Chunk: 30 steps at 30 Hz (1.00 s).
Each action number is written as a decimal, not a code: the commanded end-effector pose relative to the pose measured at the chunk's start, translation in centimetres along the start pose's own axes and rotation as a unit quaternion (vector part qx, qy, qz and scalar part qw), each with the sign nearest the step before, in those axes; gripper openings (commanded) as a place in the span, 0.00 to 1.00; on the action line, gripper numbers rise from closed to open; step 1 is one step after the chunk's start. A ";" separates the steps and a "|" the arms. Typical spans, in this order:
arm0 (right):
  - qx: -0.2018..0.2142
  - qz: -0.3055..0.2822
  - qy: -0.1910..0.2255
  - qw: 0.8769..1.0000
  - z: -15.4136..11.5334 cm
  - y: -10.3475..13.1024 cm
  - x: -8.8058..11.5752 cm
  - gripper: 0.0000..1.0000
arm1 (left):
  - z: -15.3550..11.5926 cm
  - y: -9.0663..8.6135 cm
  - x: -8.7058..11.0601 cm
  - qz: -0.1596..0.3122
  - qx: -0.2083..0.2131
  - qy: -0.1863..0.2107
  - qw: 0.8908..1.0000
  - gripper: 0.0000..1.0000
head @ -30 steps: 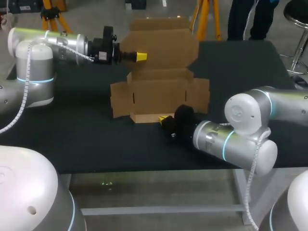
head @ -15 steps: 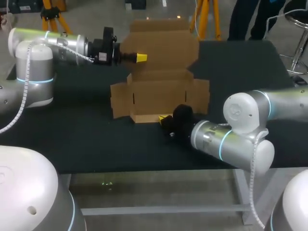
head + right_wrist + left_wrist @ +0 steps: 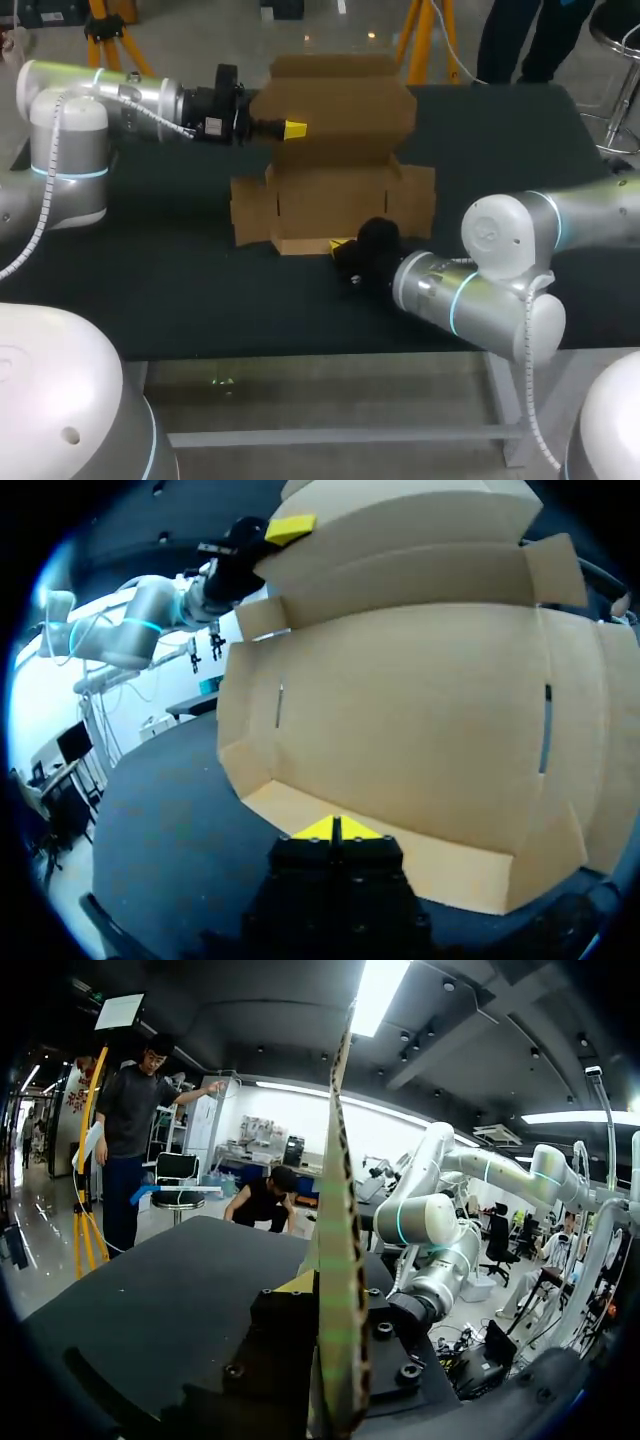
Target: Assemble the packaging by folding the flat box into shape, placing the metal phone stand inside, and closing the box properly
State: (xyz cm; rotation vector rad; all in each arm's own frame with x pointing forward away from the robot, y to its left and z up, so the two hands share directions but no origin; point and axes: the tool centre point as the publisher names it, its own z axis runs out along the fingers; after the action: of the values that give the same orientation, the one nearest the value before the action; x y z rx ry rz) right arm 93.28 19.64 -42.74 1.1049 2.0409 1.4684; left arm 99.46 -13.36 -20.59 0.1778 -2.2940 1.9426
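box lid (image 3: 335, 95) has tipped forward, pinched by the level left gripper (image 3: 293, 128).

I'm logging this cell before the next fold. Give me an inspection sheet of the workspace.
Surface: dark table.
Job's things: cardboard box partly folded, lid raised; phone stand not seen.
Clutter: nothing seen.
Grippers: left gripper fingers clamp the lid edge; right gripper fingers shut, at the box's front flap.
Cables: white coiled cable along each arm.
Surroundings: nothing seen reaching over the table.
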 end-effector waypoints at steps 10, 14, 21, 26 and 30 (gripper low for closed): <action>-0.002 -0.001 -0.010 1.000 0.4 -0.5 0.2 0.00 | -0.1 0.4 2.6 0.000 -0.002 0.005 1.000 0.00; -0.002 -0.001 -0.010 1.000 0.4 -0.5 0.2 0.00 | -0.3 0.6 3.0 -0.001 -0.001 0.011 1.000 0.00; -0.002 -0.001 -0.010 1.000 0.4 -0.5 0.2 0.00 | -0.6 0.8 4.5 -0.001 0.002 0.021 1.000 0.00; -0.002 -0.001 -0.010 1.000 0.4 -0.5 0.2 0.00 | -0.5 1.2 5.2 -0.004 -0.004 0.028 1.000 0.00; -0.002 -0.001 -0.010 1.000 0.4 -0.5 0.2 0.00 | -0.2 1.7 5.3 -0.012 -0.010 0.030 0.999 0.00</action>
State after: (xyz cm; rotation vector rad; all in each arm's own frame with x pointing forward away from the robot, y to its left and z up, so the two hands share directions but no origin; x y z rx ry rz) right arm 93.27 19.75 -42.74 1.1123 2.0312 1.4501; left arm 94.10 -12.93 -20.93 0.1408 -2.2602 1.8932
